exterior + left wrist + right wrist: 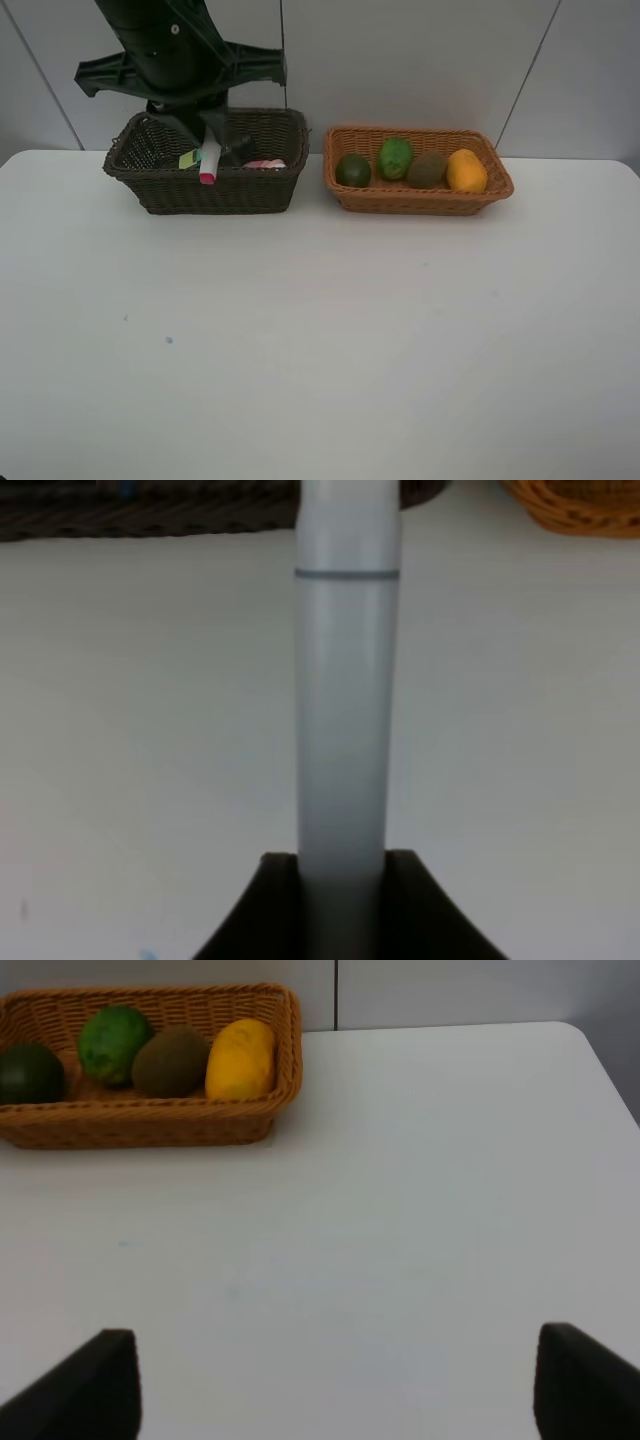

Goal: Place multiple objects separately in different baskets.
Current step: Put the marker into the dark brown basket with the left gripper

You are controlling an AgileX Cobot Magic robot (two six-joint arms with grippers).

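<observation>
White tabletop (320, 330) fills most of my high camera; at its far edge stand two wicker baskets side by side, the dark brown basket (210, 190) on the left and the light orange-tan basket (420, 197) on the right, apart from each other; my left arm (170, 50) hangs over the dark one, and its gripper (212, 150) holds the white-pink marker (209, 160) upright, pink end down, over the basket's interior; a small pink-and-white thing (265, 163) lies inside beside it, and a pale green patch (189, 158) shows there too, which I cannot identify; the tan basket holds a row of four fruits: a dark green round fruit (352, 170), a brighter green fruit (395, 158), a brown kiwi (428, 169) and an orange mango (466, 170), the dark green one a little apart from the brighter one.

Left wrist view: the marker's pale barrel (345, 710) runs straight out from between my dark fingers (420, 910), which are clamped on it; past it I see table, the dark basket's edge (150, 510) and a corner of the tan one (580, 510).

Right wrist view: both fingertips (85, 1390) sit spread wide at the frame's corners with nothing between them, above bare table; the tan basket (150, 1125) with its four fruits lies well ahead.
</observation>
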